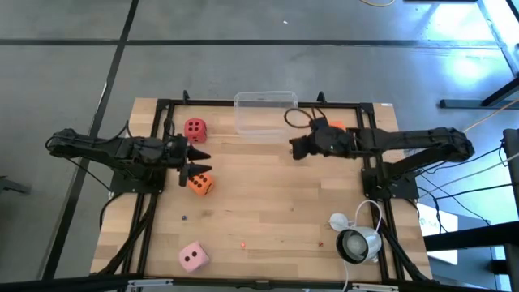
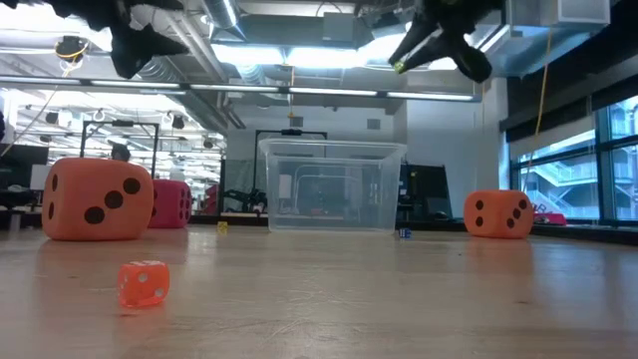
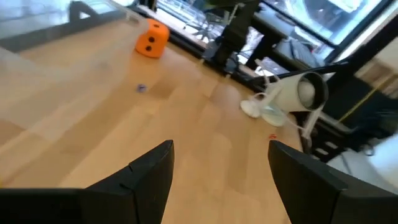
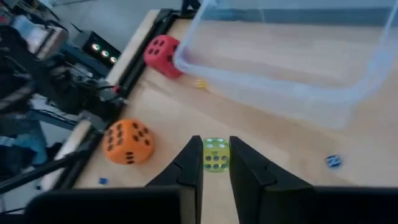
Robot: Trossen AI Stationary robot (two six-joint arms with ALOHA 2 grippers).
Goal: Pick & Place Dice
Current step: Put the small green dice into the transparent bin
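Observation:
My right gripper (image 4: 216,149) hangs above the table's middle (image 1: 294,149), shut on a small yellow-green die (image 4: 216,154). A large orange die (image 1: 200,184) rests on the wood just near-side of my left gripper (image 1: 200,161), which stands open and touches nothing. A red die (image 1: 195,128) sits beside the clear container (image 1: 265,111). A second orange die (image 1: 336,126) lies behind my right arm. A pink die (image 1: 193,257) lies near the front edge. In the low view a small orange-red die (image 2: 144,283) rests on the table. My right gripper pinches the small yellow-green die by two opposite faces (image 4: 207,155) between its two fingertips. The fingers slant downward from the table's right side. The die is lifted clear of the table, a pipped face turned toward the wrist camera.
A white camera-like device with its cable (image 1: 357,242) lies at the near right. Tiny dice are scattered on the wood: a blue one (image 4: 333,161), a yellow one (image 4: 200,83), a red one (image 1: 242,242). Black frame rails (image 1: 154,146) run along both sides.

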